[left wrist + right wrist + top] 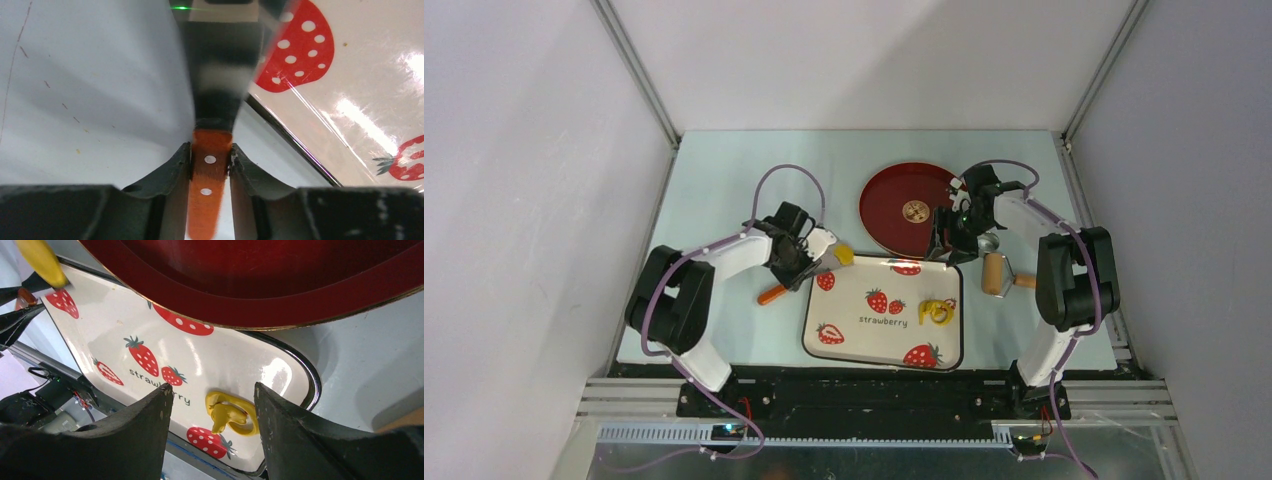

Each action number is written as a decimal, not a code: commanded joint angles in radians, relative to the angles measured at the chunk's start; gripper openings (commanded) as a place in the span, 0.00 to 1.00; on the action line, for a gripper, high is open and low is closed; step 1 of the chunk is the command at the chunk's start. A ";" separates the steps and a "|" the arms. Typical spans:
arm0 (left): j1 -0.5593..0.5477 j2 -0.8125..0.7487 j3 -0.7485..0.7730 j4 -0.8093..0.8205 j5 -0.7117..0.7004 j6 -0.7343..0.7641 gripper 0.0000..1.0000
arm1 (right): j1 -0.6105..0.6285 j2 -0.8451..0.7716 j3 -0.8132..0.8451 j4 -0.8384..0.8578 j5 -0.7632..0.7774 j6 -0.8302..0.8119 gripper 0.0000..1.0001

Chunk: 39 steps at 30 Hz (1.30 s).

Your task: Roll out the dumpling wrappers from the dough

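My left gripper (807, 262) (211, 152) is shut on the orange handle (207, 190) of a metal spatula (773, 293), left of the strawberry-print tray (864, 335). A small flat yellow dumpling wrapper (844, 257) (42, 262) lies on the blade tip, over the tray's far left corner. A ragged yellow dough scrap with a hole (937, 311) (230, 412) lies on the tray's right side. My right gripper (946, 248) (212, 389) hangs open above the tray's far right edge, beside the red plate (886, 215) (280, 295), holding nothing.
A wooden rolling pin (996, 273) and a small metal ring cutter (989, 243) lie on the table right of the tray. The red plate overlaps the tray's far edge. Grey walls enclose the table on both sides and at the back.
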 commanded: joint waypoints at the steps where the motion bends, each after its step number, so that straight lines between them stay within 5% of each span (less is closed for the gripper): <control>1: -0.010 0.007 0.021 0.014 -0.034 0.025 0.29 | -0.002 -0.031 0.001 0.017 -0.019 -0.011 0.65; 9: -0.029 -0.032 0.013 -0.004 -0.055 0.036 0.00 | -0.005 -0.030 0.001 0.017 -0.017 -0.011 0.65; 28: -0.161 -0.261 0.082 -0.092 -0.129 -0.053 0.00 | -0.035 -0.058 0.002 0.034 -0.014 0.005 0.66; 39: -0.318 0.045 0.529 -0.260 -0.176 -0.273 0.00 | -0.046 -0.189 -0.020 0.078 0.015 0.022 0.66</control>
